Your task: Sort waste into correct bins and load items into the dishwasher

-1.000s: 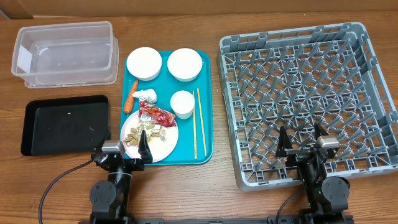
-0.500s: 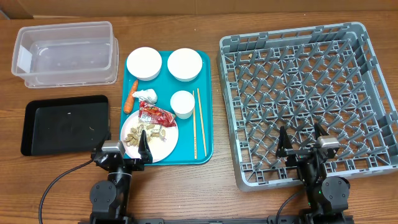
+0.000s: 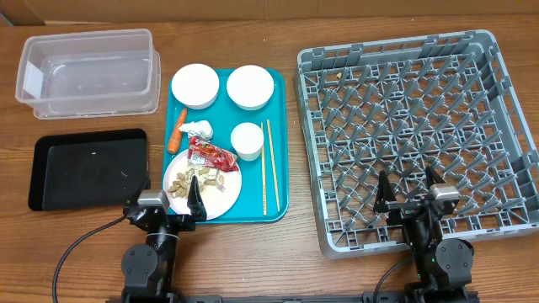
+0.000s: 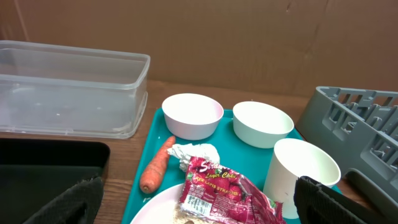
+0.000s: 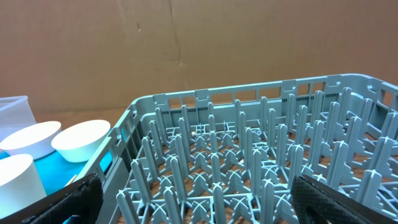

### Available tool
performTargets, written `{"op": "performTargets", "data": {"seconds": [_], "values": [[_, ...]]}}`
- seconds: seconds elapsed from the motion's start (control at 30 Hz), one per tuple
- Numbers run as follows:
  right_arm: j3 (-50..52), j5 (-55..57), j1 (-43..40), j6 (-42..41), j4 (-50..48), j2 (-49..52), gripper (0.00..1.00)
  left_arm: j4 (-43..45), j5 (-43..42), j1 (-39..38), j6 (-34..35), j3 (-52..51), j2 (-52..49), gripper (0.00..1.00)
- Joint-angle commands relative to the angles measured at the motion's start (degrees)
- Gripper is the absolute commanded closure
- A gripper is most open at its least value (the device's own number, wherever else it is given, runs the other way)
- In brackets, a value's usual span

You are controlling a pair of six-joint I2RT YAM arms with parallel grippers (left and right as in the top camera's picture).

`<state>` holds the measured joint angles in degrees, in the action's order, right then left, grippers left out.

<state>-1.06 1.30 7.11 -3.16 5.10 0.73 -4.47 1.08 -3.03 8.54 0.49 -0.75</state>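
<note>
Waste is lying untouched on the teal tray [image 3: 282,172]. The red wrapper [image 3: 210,155] is overlapping the plate [image 3: 227,192], with the silver-white wrapper [image 3: 199,129] at its 11 o'clock. The carrot [image 3: 174,137] is resting at the tray's 9 o'clock edge. Shells and rice scraps [image 3: 192,178] are sitting on the plate.

The clear tub [image 3: 88,71] is waiting at the table's 10 o'clock, the black tray [image 3: 88,168] at 8 o'clock, and the dish rack [image 3: 413,135] at 3 o'clock.

I am keeping my left gripper [image 3: 165,202] parked at the plate's 9 o'clock rim, fingers spread wide and holding nothing. My right gripper [image 3: 407,195] is hovering over the rack's 6 o'clock edge, also spread wide and empty.

Compared with a second ago, nothing is shifting: no arm, no item. I am judging the job as not yet begun, with all the sorting and loading ahead. The left arm is sitting nearest the wrappers, so it looks best placed to start.
</note>
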Motion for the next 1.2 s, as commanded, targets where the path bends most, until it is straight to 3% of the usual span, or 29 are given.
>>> {"op": "performTargets", "data": {"seconds": [0.0,0.8,1.17], "values": [[0.6,-0.3,-0.1,0.2,-0.4,-0.6,0.0,0.1,-0.5,-0.4,-1.3,-0.2,0.5,0.0],[0.6,-1.4,-0.1,-2.0,-0.5,-0.6,0.0,0.4,-0.7,-0.4,-1.2,-0.2,0.4,0.0],[-6.7,0.3,-0.1,-4.5,3.5,1.0,0.0,-3.5,-0.9,-0.4,4.5,5.6,0.0,0.0]]}}
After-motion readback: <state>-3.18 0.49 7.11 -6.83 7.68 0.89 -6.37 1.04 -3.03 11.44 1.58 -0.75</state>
